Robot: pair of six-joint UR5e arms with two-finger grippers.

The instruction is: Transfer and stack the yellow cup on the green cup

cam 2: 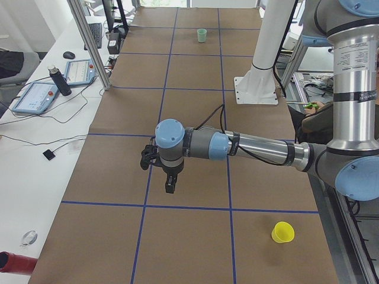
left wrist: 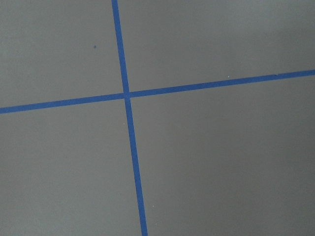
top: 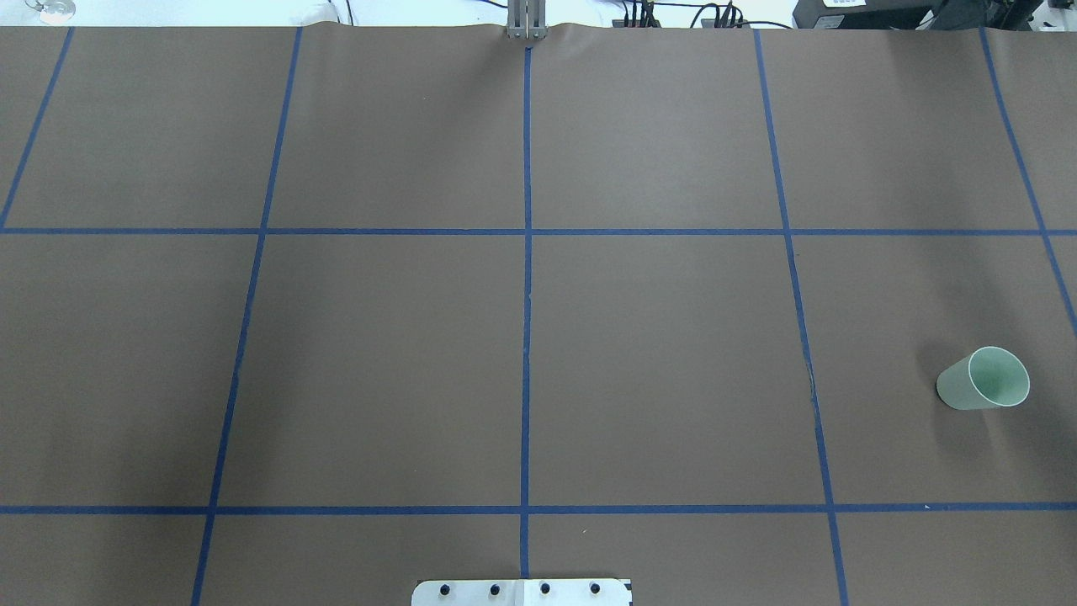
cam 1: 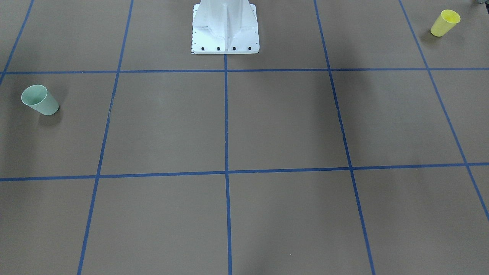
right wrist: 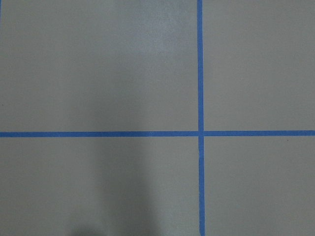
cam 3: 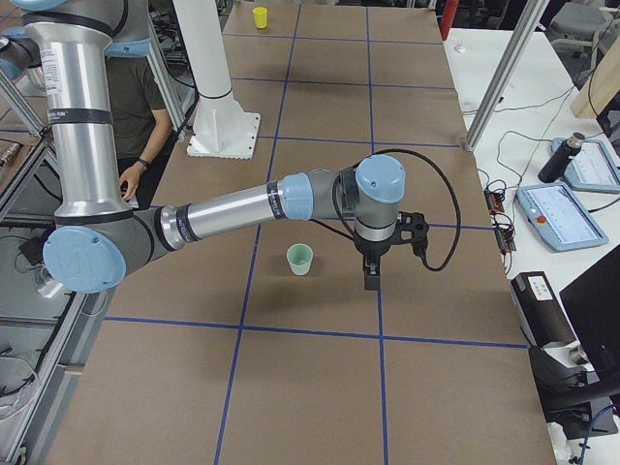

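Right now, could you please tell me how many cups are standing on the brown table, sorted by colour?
yellow cup: 1
green cup: 1
Total: 2 cups

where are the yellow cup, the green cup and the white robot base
the yellow cup (cam 1: pixel 442 26): front-facing view, outer side wall
the green cup (top: pixel 986 380): overhead view, inside its open mouth
the white robot base (cam 1: pixel 225 42): front-facing view, lower flange above the bolts
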